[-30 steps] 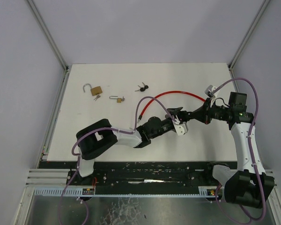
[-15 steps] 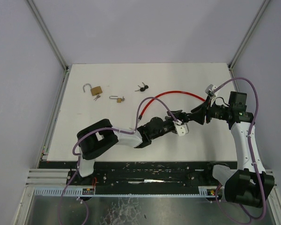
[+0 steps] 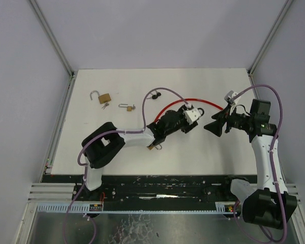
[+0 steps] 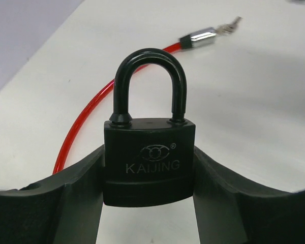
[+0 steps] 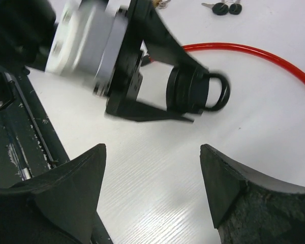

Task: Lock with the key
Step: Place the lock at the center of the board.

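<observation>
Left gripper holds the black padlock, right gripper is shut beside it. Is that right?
No: the right gripper is open and empty, as the right wrist view shows. The left gripper does hold the black padlock.

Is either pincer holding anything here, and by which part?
The left pincer grips the black padlock by the sides of its body; the right pincer is open and empty.

Left arm (image 3: pixel 134 140) from seven o'clock, right arm (image 3: pixel 267 157) from five o'clock: black joints, white shells, looping purple cables (image 3: pixel 157 90).
</observation>
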Available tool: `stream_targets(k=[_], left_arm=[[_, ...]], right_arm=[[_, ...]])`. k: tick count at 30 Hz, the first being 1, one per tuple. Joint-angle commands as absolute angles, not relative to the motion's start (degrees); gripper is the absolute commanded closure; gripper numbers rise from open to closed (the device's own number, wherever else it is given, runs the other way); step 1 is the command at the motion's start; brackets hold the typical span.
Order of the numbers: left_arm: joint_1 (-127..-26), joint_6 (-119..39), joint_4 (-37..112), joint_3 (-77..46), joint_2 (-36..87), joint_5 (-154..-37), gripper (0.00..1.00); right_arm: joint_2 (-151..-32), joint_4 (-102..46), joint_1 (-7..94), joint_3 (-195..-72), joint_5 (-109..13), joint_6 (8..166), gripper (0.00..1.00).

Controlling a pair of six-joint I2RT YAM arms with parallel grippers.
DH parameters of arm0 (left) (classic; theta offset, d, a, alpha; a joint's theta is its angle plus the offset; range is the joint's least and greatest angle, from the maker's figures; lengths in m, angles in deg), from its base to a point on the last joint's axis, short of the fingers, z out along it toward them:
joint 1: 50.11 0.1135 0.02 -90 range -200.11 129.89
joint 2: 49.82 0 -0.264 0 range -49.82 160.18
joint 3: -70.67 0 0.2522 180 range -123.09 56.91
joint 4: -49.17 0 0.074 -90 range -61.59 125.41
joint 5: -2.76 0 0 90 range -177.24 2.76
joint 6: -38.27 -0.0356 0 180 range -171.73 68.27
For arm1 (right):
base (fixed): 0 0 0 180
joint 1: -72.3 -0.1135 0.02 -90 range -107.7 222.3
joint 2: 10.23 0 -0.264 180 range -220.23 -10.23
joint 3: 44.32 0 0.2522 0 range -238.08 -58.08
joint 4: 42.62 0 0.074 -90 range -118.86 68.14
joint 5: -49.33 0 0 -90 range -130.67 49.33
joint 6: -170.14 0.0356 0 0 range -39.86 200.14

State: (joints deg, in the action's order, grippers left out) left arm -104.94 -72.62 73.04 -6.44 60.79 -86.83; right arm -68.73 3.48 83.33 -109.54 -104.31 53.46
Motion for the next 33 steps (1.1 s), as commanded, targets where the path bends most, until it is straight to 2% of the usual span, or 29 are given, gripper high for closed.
stream_targets(k=[1,6,9,12,15,18,27,30,33], left_arm=[[-99.0,-54.3,67.3,-13.7,61.3,-87.9,1.00],[-90.8,-37.3,61.1,-17.5,62.3,-91.0,1.00],[-86.3,-27.0,55.3,-20.8,63.4,-86.9,1.00],[-83.7,-21.5,41.6,-30.2,66.6,-79.7,1.00],[-82.6,-22.1,28.0,-41.3,70.8,-70.0,1.00],[-80.8,-24.3,21.5,-48.0,74.2,-66.2,1.00],[-74.3,-23.2,21.0,-48.4,75.3,-69.6,0.98],[-73.8,-23.6,20.7,-48.3,75.7,-69.1,0.93],[-73.6,-23.2,18.2,-50.0,77.4,-67.2,0.91]], right_arm=[[-67.2,0.1,84.1,-110.5,-101.6,56.1,0.20],[-66.9,-0.8,84.3,-110.1,-100.6,56.7,0.20],[-66.9,-0.9,84.3,-110.1,-100.6,56.7,0.20],[-66.8,-1.0,84.3,-110.0,-100.6,56.8,0.19],[-66.7,-1.2,84.3,-110.0,-100.7,56.8,0.19],[-66.9,-1.2,84.3,-109.9,-100.8,56.8,0.19],[-67.3,-1.4,84.3,-109.5,-101.0,56.7,0.19],[-67.6,-1.4,84.3,-109.3,-100.9,56.6,0.19],[-67.5,-1.4,84.3,-109.2,-100.8,56.5,0.19]])
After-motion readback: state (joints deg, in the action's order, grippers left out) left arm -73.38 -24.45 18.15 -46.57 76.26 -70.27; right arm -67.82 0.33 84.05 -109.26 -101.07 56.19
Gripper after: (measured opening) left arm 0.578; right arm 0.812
